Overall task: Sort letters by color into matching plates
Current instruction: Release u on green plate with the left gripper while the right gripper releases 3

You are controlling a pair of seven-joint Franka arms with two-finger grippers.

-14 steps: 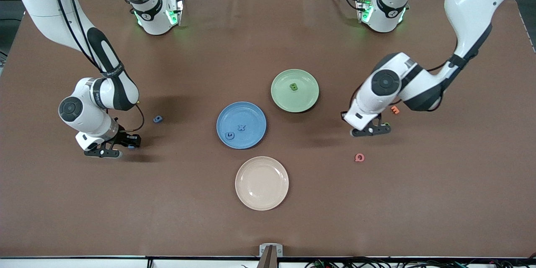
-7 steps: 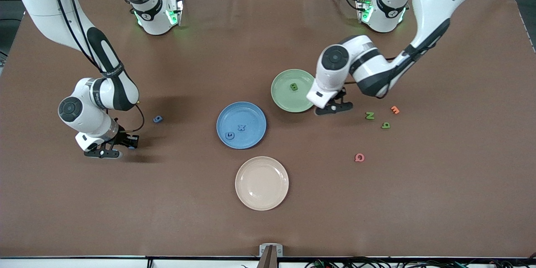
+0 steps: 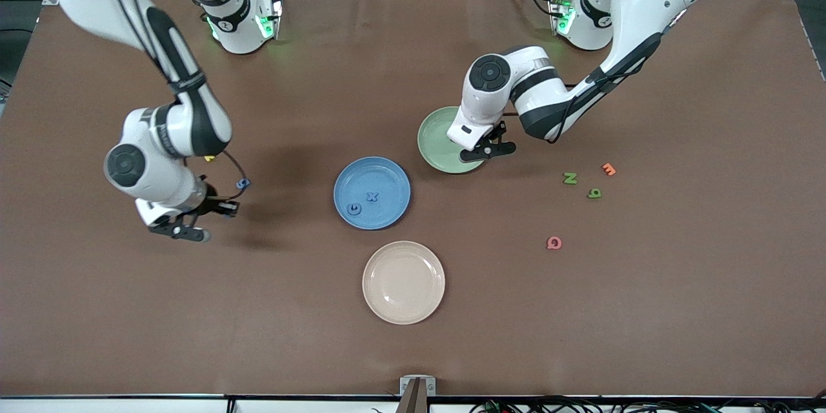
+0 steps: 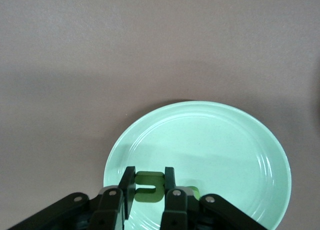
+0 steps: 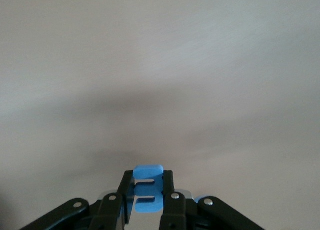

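Green foam, a letter (image 4: 150,186), is pinched between the closed fingers of the left gripper (image 4: 150,190) over the pale green plate (image 3: 432,142), where release should come low over its middle, while a blue letter (image 5: 148,188) is clamped in the right gripper (image 5: 148,192) above the table (image 3: 290,310).

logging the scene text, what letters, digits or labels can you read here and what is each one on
"X": blue letter lying in the blue plate.
"N": green letter on the table, toward the left arm's end.
"9": green digit on the table beside the N.
"E": orange letter on the table.
"Q": pink letter on the table.
Too unclear to read: second blue piece in the blue plate, loose blue piece, and the pieces in both jaws.
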